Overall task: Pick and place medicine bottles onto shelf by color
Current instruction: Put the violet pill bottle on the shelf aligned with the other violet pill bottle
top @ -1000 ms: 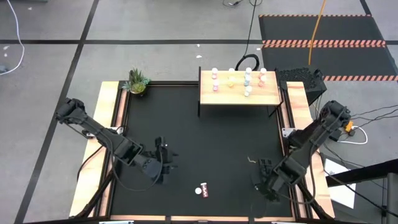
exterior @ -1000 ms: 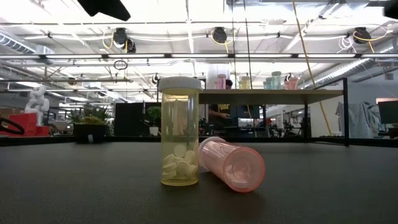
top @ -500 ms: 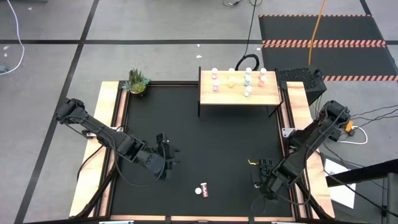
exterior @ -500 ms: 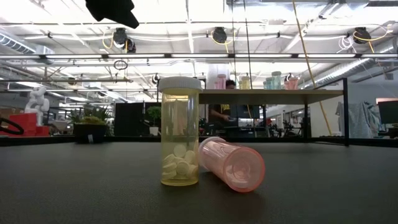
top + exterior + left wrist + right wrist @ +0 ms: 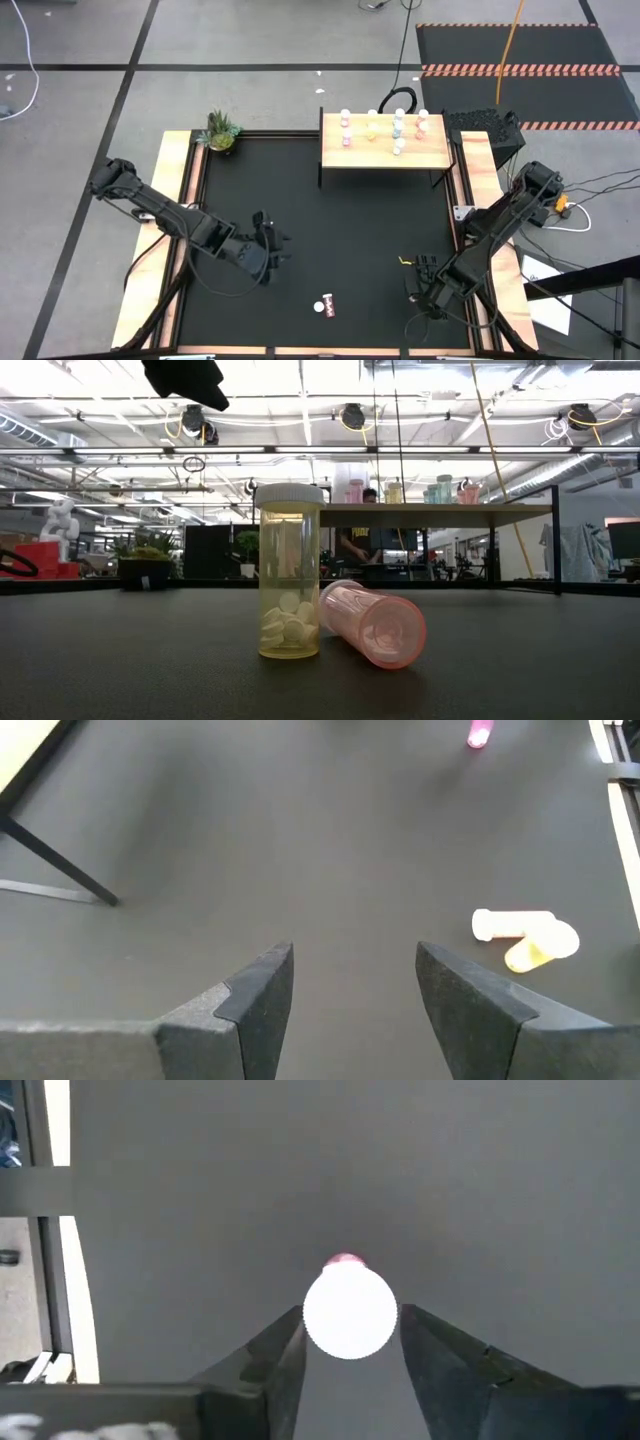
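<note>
Near the table's right front: right gripper [image 5: 350,1342] pinching a pink, white-capped medicine bottle [image 5: 350,1310]. Left gripper [image 5: 355,995] spread, empty, above black tabletop [image 5: 330,230]. Yellow bottle [image 5: 289,570], pink bottle [image 5: 372,622] front centre; others on shelf [image 5: 385,155].

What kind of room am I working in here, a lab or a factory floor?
Most likely a large robotics lab or workshop. The low view shows an open ceiling with hanging lights and workbenches beyond the black table. The high view shows hazard-striped floor matting and loose cables on the grey floor.
</note>
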Controlling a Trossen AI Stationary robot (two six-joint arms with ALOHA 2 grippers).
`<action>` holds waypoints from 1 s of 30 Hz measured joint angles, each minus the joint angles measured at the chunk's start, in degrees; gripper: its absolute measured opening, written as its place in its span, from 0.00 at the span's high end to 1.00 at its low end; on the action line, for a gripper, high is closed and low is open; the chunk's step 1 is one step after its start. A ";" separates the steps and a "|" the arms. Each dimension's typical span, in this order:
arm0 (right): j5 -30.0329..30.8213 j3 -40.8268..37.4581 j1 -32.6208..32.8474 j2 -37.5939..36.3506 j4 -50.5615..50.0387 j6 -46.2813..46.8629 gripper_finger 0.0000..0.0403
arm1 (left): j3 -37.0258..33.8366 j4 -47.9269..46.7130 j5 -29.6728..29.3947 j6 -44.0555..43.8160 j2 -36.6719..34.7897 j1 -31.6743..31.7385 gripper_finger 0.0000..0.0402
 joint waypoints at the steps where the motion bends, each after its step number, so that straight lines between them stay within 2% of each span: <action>1: 0.00 -0.03 0.00 0.00 0.04 0.00 0.62 | 0.00 0.02 0.07 -0.02 0.00 0.19 0.47; 5: 0.01 -0.03 0.00 0.00 1.59 -0.37 0.69 | 0.00 0.00 0.55 -0.04 0.00 0.81 0.47; 9: 0.16 -0.03 0.00 0.00 2.56 -0.39 0.69 | 0.00 0.02 0.61 -0.07 0.00 1.14 0.47; 18: 1.46 -0.03 -0.02 0.00 2.83 -2.05 0.49 | 0.00 0.02 0.63 -0.24 0.00 1.18 0.47; 21: 1.46 -0.03 -0.02 0.00 2.86 -2.50 0.47 | 0.00 0.02 0.63 -0.51 0.00 1.18 0.47; 30: 3.50 -0.03 -0.02 0.00 4.99 -4.36 0.57 | 0.00 0.00 0.63 -0.85 0.00 1.18 0.47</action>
